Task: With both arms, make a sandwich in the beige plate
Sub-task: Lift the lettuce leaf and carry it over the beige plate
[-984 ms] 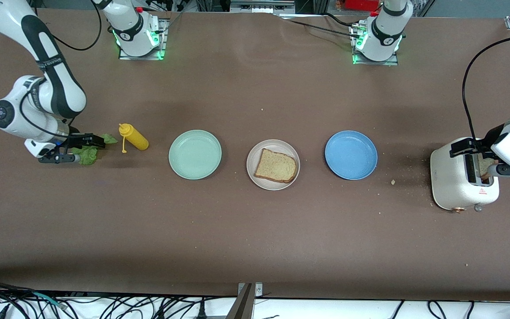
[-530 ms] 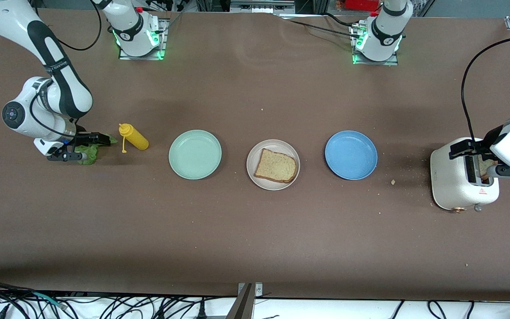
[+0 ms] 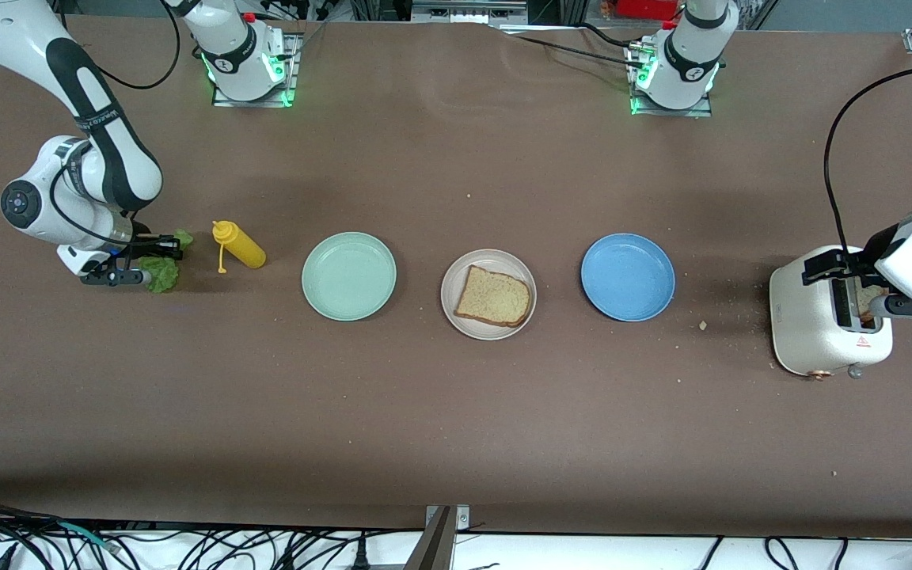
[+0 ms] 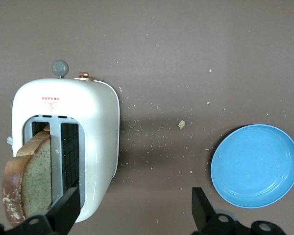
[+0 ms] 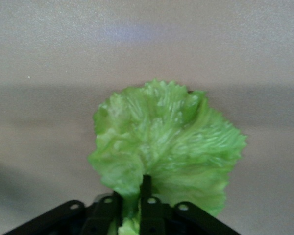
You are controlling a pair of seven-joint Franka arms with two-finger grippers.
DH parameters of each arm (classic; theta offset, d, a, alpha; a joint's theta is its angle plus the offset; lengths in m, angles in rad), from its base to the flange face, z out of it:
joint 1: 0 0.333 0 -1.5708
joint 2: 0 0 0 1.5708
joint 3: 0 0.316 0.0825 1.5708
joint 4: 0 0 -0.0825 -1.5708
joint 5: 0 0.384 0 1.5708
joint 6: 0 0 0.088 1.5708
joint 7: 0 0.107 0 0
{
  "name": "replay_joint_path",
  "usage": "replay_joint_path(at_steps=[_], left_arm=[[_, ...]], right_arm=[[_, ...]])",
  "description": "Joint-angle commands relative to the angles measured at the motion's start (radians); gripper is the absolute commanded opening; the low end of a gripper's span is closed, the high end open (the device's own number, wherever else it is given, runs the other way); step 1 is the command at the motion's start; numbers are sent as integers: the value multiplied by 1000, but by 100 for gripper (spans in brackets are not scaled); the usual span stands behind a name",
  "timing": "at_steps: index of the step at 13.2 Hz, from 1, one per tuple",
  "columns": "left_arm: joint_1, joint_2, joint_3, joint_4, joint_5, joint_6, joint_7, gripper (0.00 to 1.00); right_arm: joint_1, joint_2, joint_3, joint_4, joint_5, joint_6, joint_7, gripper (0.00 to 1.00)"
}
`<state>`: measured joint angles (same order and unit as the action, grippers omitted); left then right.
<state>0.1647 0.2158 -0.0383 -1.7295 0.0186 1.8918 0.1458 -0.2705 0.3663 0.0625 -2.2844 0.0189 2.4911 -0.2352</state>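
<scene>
The beige plate (image 3: 450,305) sits mid-table with one brown toast slice (image 3: 494,297) lying on it. A second toast slice (image 3: 868,301) stands in a slot of the white toaster (image 3: 812,332) at the left arm's end; it also shows in the left wrist view (image 4: 29,183). My left gripper (image 3: 840,291) (image 4: 132,213) hovers over the toaster, open, with the toast beside one finger. My right gripper (image 3: 157,267) (image 5: 131,196) is down at the table at the right arm's end, shut on a ruffled green lettuce leaf (image 3: 163,277) (image 5: 171,137).
A yellow squeeze bottle (image 3: 238,247) lies beside the lettuce. A mint-green plate (image 3: 349,276) and a blue plate (image 3: 628,277) (image 4: 255,165) flank the beige plate. Crumbs are scattered between the blue plate and the toaster.
My right gripper's fingers have closed on the lettuce, and the leaf has bunched up between them. The left arm has barely moved.
</scene>
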Motion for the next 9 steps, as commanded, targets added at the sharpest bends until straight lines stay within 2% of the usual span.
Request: replay_joint_path(at_steps=[1, 3, 4, 7, 9], left_arm=[[6, 4, -6, 7, 32, 13, 1, 100], [6, 7, -6, 7, 32, 13, 1, 100], [6, 7, -6, 7, 34, 13, 3, 100], [6, 7, -6, 8, 35, 13, 3, 100], [6, 7, -6, 8, 35, 13, 3, 100]], right_arm=[[-3, -33, 2, -3, -16, -7, -12, 0], [-4, -73, 2, 23, -17, -75, -16, 0], [-3, -88, 3, 64, -17, -159, -16, 0], [-3, -95, 7, 264, -27, -445, -7, 0], [-3, -95, 10, 348, -27, -542, -6, 0]])
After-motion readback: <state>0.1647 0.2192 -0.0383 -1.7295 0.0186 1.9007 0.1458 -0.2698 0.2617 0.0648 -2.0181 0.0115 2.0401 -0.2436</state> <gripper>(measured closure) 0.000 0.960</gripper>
